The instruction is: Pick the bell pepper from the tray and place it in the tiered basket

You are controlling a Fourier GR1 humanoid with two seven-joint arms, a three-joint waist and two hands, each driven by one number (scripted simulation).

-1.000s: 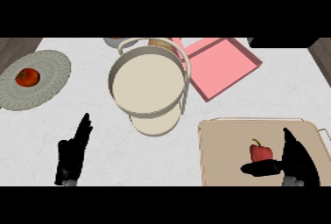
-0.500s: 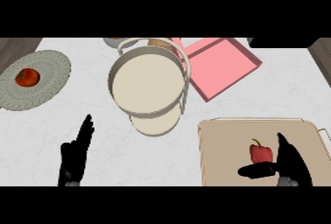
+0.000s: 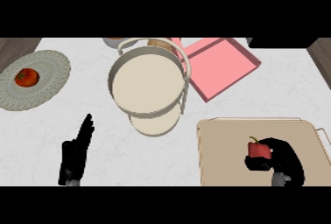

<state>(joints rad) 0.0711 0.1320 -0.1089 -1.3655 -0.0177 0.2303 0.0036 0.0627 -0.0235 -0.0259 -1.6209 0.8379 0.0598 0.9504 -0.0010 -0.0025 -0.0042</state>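
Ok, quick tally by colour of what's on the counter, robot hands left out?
Red: 2, bell pepper and tomato
Pink: 1, square box
Beige: 2, tray and tiered basket
Grey-green: 1, round mat
Total: 6, plus at least 3 more partly in view at the back edge

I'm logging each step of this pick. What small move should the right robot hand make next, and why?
Probably lift straight up. The right robot hand looks curled round the bell pepper, which still sits on the tray; raising it first should clear the way toward the tiered basket.
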